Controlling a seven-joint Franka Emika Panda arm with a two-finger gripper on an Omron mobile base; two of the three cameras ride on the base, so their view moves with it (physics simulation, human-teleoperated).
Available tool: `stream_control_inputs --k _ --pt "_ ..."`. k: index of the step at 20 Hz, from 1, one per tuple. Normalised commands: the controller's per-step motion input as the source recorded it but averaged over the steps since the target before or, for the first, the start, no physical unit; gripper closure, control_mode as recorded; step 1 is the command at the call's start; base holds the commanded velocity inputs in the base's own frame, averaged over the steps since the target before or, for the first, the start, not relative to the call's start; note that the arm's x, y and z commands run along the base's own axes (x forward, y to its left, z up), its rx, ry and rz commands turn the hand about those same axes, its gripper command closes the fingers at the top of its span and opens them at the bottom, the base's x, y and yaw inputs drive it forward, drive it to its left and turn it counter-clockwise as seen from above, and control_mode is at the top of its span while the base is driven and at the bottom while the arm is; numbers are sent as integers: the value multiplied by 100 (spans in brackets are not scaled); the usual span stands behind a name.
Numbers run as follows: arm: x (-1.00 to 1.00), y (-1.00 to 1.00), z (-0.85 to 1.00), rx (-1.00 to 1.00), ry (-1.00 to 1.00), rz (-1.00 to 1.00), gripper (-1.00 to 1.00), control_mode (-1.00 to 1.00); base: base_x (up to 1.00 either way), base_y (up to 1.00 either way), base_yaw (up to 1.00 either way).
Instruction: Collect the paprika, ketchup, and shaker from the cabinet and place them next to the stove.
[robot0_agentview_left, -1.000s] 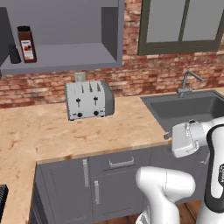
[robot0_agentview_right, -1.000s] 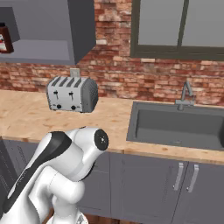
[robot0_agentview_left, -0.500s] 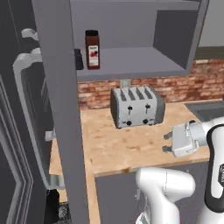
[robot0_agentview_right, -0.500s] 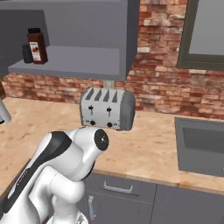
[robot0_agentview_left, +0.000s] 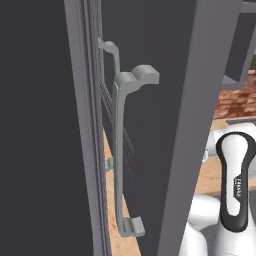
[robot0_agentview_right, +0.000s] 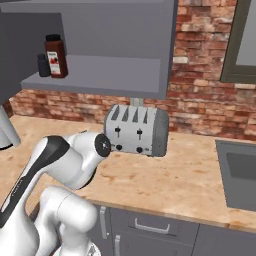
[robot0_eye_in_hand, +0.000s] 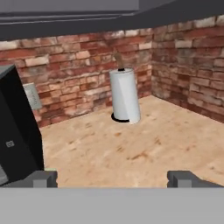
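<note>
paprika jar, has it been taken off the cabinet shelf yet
No, the paprika stands upright on the cabinet shelf beside the shaker.

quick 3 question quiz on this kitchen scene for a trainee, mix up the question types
1. True or false: the paprika stands on the counter.
2. What sits directly below the cabinet shelf? A) toaster B) kettle C) bowl
3. Fill in: in the hand view, a roll of ____ stands in the brick corner, and the gripper jaws are ____.

Key: 1 false, it is on the cabinet shelf beside the shaker. 2 A. 3 paper towel; open.
</note>
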Motion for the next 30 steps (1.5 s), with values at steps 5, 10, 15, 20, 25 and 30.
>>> stream_control_inputs --k 5,10,15,20,25,30 --pt "42 0 89 0 -7 9 -100 -100 0 0 0" --pt "20 -8 84 0 -8 9 -100 -100 0 0 0" --pt "7 0 83 0 -11 8 -100 -100 0 0 0" --pt "-9 0 54 0 -13 1 -100 -100 0 0 0" --pt "-14 0 37 0 -10 0 -100 -100 0 0 0" --pt "-1 0 21 0 -5 -1 -100 -100 0 0 0"
